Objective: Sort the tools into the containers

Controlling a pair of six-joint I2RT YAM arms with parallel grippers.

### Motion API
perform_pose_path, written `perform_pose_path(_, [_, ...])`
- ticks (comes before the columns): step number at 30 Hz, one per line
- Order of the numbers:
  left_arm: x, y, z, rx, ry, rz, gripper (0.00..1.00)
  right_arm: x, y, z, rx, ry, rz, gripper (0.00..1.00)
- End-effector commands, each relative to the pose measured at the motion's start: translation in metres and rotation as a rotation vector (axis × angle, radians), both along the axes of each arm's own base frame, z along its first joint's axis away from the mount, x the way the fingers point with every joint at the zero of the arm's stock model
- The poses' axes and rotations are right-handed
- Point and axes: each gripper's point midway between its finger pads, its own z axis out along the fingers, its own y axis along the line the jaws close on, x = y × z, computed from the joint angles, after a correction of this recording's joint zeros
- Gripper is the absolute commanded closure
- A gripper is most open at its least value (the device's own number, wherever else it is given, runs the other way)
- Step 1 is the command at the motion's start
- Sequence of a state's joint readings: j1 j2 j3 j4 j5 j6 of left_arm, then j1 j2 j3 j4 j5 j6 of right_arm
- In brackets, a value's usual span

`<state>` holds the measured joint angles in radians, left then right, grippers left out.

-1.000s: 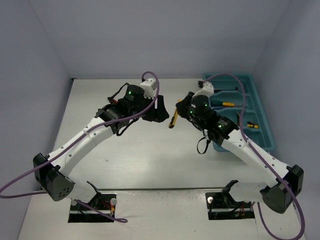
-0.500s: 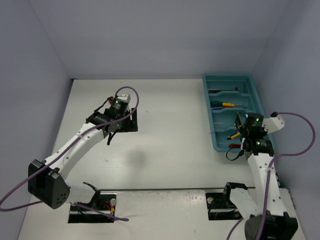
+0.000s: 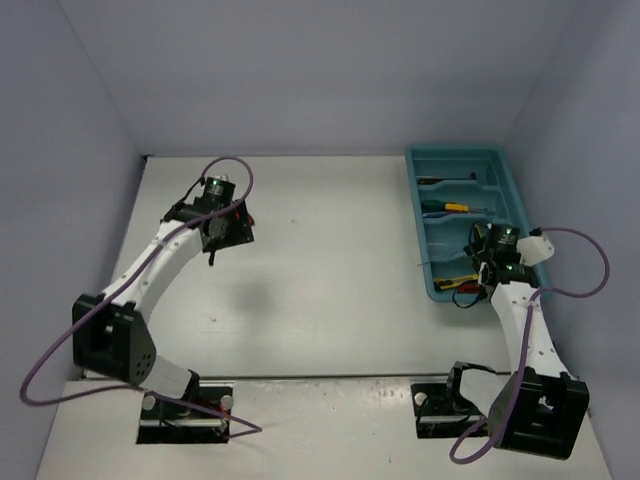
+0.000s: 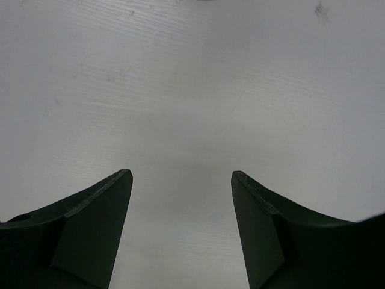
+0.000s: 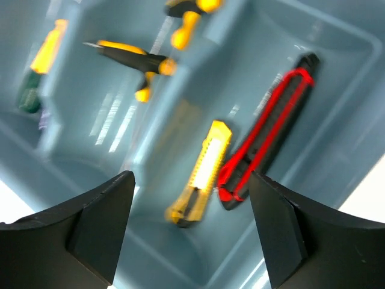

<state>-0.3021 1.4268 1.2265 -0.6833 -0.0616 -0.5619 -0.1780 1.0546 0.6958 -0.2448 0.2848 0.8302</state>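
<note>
The teal tray [image 3: 413,215] stands at the right. My right gripper [image 3: 478,268] hangs open over its nearest compartment. In the right wrist view a yellow utility knife [image 5: 201,171] and a red utility knife [image 5: 264,138] lie side by side on the tray floor [image 5: 252,54] below the open right gripper [image 5: 191,176], free of its fingers. Yellow-and-black pliers [image 5: 129,54] fill the compartment beyond, and a green-and-yellow screwdriver [image 3: 443,208] lies further along. Dark hex keys [image 3: 445,180] are at the far end. My left gripper [image 3: 238,230] is open over bare table [image 4: 180,90] and holds nothing.
The white table [image 3: 330,260] runs between the arms, with walls at the back and on both sides. The tray sits close to the right wall. Purple cables loop off both arms.
My right arm swung from the table's middle to the tray's near end and opened; the yellow knife it carried now lies in the tray. The left arm drew back to the left.
</note>
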Motion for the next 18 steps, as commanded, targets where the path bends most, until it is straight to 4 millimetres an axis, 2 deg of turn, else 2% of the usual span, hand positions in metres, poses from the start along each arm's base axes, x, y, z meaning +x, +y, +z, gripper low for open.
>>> perform_pose_path(1, [0.039,0.011,0.002,-0.020,-0.019,0.128,0.36,0.031,-0.003,0.079,-0.061,-0.213,0.059,0.26])
perform_pose_path(2, [0.052,0.015,-0.004,-0.019,-0.003,0.159,0.36,0.036,0.003,0.095,-0.069,-0.248,0.107,0.26])
perform_pose_path(5, [0.084,0.024,-0.022,-0.021,0.037,0.238,0.36,0.044,0.026,0.120,-0.072,-0.302,0.230,0.26])
perform_pose_path(6, [0.090,0.026,-0.037,-0.015,0.071,0.257,0.36,0.044,0.031,0.129,-0.070,-0.324,0.253,0.26])
perform_pose_path(7, [0.105,0.026,-0.032,-0.021,0.052,0.270,0.36,0.045,0.036,0.133,-0.069,-0.336,0.274,0.26])
perform_pose_path(9, [0.124,0.027,-0.042,-0.025,0.077,0.296,0.36,0.044,0.047,0.139,-0.066,-0.357,0.315,0.25])
perform_pose_path(10, [0.138,0.025,-0.048,-0.035,0.081,0.307,0.36,0.043,0.051,0.142,-0.060,-0.369,0.332,0.25])
perform_pose_path(11, [0.144,0.024,-0.063,-0.034,0.110,0.315,0.36,0.042,0.054,0.141,-0.059,-0.365,0.349,0.25])
perform_pose_path(13, [0.161,0.017,-0.064,-0.071,0.099,0.326,0.36,0.041,0.060,0.139,-0.051,-0.364,0.384,0.25])
perform_pose_path(18, [0.187,0.011,-0.080,-0.092,0.095,0.354,0.36,0.037,0.073,0.127,-0.042,-0.339,0.458,0.25])
